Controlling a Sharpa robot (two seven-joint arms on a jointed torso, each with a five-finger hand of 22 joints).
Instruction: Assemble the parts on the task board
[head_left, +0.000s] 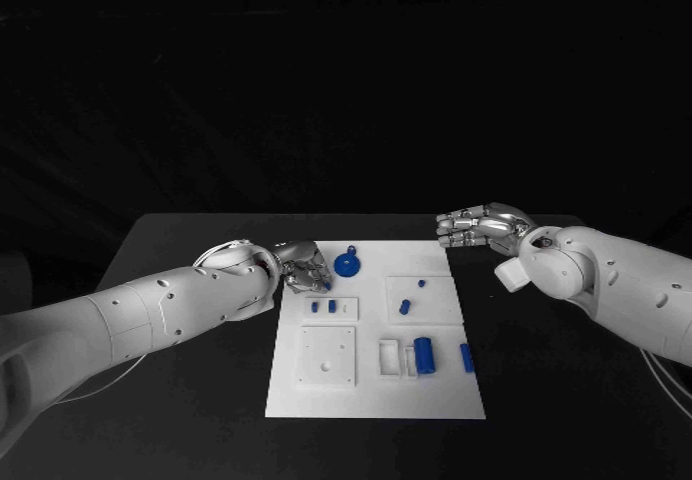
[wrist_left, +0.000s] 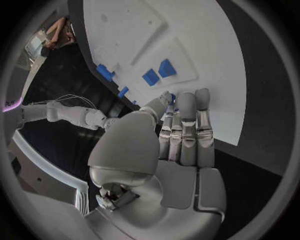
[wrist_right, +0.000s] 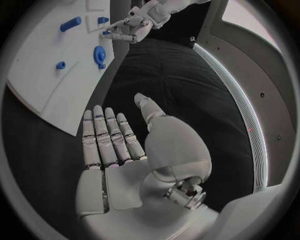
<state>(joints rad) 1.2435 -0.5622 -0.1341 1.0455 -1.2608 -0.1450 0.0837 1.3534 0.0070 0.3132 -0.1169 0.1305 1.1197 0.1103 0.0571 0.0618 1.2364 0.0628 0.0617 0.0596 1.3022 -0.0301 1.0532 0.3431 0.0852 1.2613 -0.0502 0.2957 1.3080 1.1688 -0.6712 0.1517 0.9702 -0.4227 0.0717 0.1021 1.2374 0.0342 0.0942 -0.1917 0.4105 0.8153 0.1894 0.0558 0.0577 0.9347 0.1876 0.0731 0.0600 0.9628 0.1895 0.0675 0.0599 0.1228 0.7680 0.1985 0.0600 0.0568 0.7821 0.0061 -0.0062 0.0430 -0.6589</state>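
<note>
Dim scene under overhead light: the white task board (head_left: 375, 345) glows against the black table (head_left: 188, 250), background lost in darkness; wrist views bend straight edges, framed by dark, blurred circular rims

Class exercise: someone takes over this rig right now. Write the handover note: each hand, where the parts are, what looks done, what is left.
Left hand: at the task board's far left corner, seemingly pinching a small blue part.
Right hand: open, holds nothing, over the table beyond the board's far right corner.
Parts: blue gear at the far edge; two small blocks on a raised plate; blue cylinder at a white holder; blue peg lies loose.
Left: most assembly.
</note>
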